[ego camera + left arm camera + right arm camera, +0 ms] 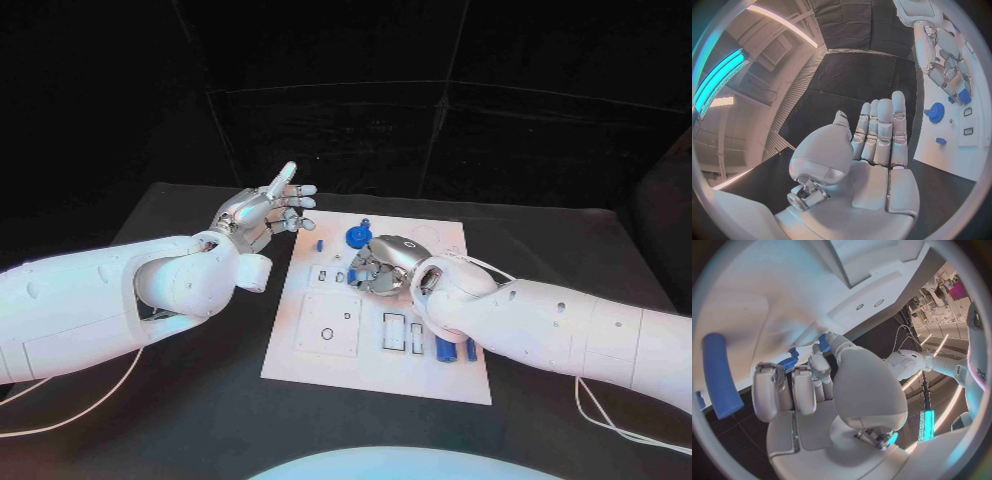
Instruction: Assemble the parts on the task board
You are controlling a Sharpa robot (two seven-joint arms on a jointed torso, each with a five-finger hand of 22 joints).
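Note:
The white task board [378, 368] lies in the middle of the black table. My right hand [384, 264] is low over its upper half, fingers curled down, and pinches a small blue part [824, 343] at its fingertips; the same small blue part [964, 96] appears in the left wrist view. A round blue part [358, 237] stands just beyond that hand. Two blue bars [444, 348] lie near the board's right edge. My left hand [268, 210] is raised off the board's upper left corner, fingers [882, 130] straight and apart, holding nothing.
Small blue pieces [320, 273] and several empty slots [394, 330] mark the board's middle and lower half. A square plate [329, 323] sits at the lower left. Bare black table [216, 400] surrounds the board, with dark walls behind.

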